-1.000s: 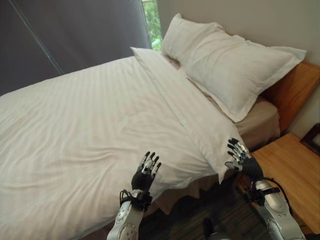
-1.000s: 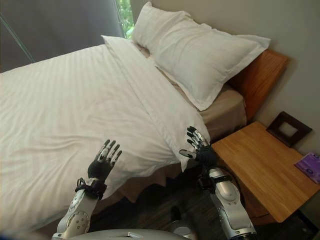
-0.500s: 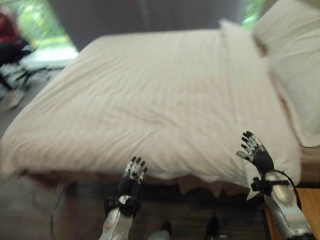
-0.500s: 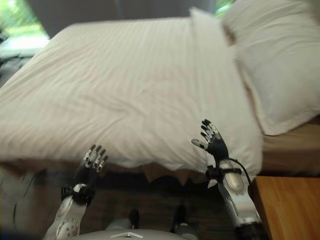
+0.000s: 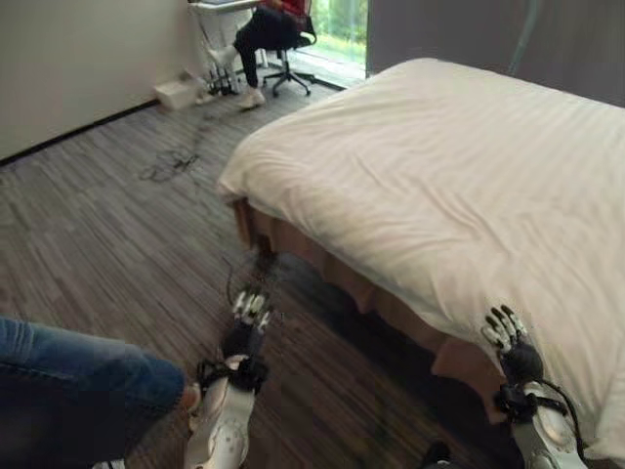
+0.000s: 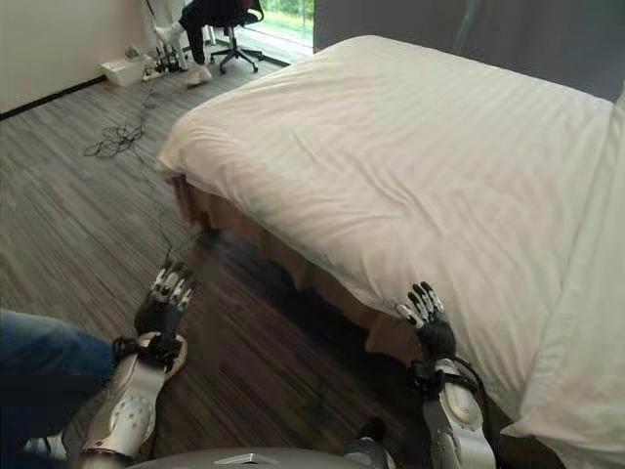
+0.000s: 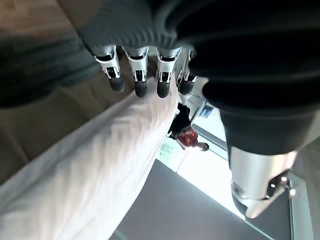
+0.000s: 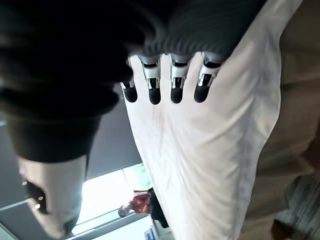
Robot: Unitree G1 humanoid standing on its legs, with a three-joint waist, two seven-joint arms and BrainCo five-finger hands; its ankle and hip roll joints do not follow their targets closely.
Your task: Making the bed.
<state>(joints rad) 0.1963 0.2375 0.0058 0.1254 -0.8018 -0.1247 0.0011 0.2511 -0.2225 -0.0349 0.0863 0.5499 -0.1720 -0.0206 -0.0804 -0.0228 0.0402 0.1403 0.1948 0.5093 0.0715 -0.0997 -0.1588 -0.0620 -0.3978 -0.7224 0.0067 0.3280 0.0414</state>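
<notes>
Bed [image 6: 293, 264] standing on a dark wood floor [image 5: 107, 225], running from the near right toward a grey curtain [image 6: 469, 29] at the back. White striped duvet [image 6: 420, 166] lying spread over the top, draping over the near edge and foot corner, lightly wrinkled. Tan skirt [image 5: 322, 264] showing beneath the duvet along the side.

Right hand [image 6: 430, 322] hovering upright just beside the bed's near edge, fingers [image 8: 152, 87] straight and side by side, holding nothing, not touching the duvet. Left hand [image 5: 246, 320] raised over the floor, well apart from the bed, fingers [image 7: 137, 75] straight and slightly spread, holding nothing.

Person's leg in jeans [image 5: 78, 391] showing at lower left, near the left arm. Second person [image 5: 264, 29] sitting on an office chair [image 5: 293, 54] by the window at the far end. Cables [image 6: 117, 142] lying on the floor near the wall.
</notes>
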